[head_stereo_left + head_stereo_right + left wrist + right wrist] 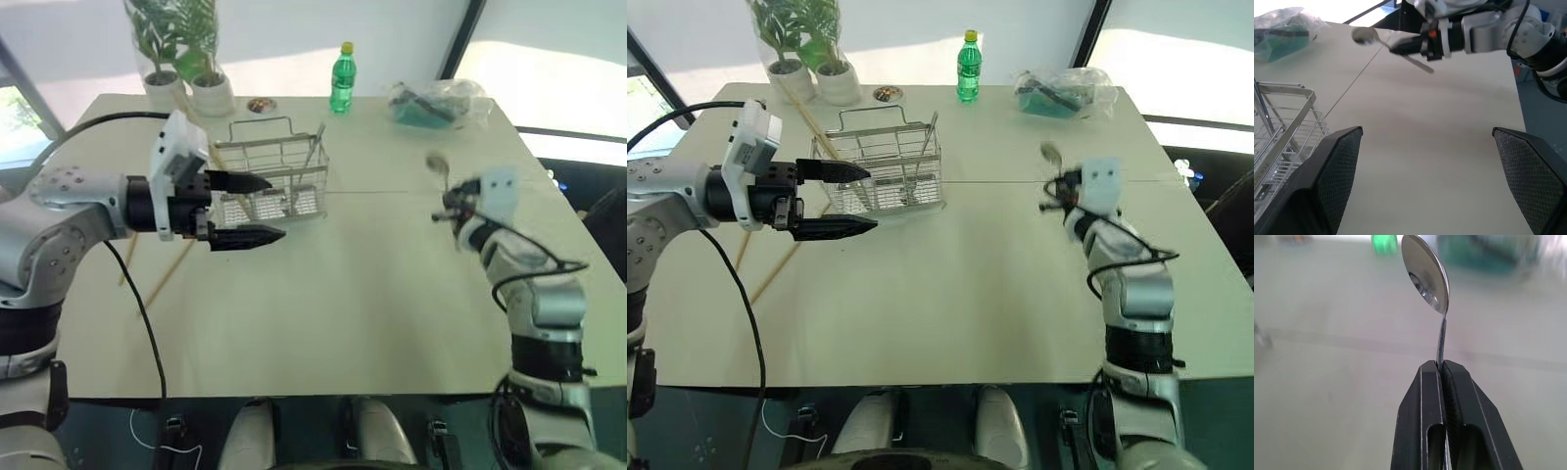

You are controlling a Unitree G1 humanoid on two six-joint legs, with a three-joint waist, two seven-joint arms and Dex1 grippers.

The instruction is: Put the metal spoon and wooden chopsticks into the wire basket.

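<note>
My right gripper (pixel 1441 368) is shut on the slim handle of the metal spoon (pixel 1426 274) and holds it above the right side of the table, bowl up (pixel 437 164). The wire basket (pixel 284 162) stands at the back left, and a thin metal utensil (pixel 312 157) leans inside it. The wooden chopsticks (pixel 168 276) lie slanted on the table to the left of the basket, partly hidden behind my left arm. In front of the basket my left gripper (pixel 274 208) hovers open, holding nothing, its fingers (pixel 1342 171) pointing towards the spoon.
A green bottle (pixel 342 78) and a plastic bag with something teal in it (pixel 436 103) sit at the table's far edge. Two potted plants (pixel 186 78) stand at the back left corner, and a black cable (pixel 147 323) hangs by my left arm.
</note>
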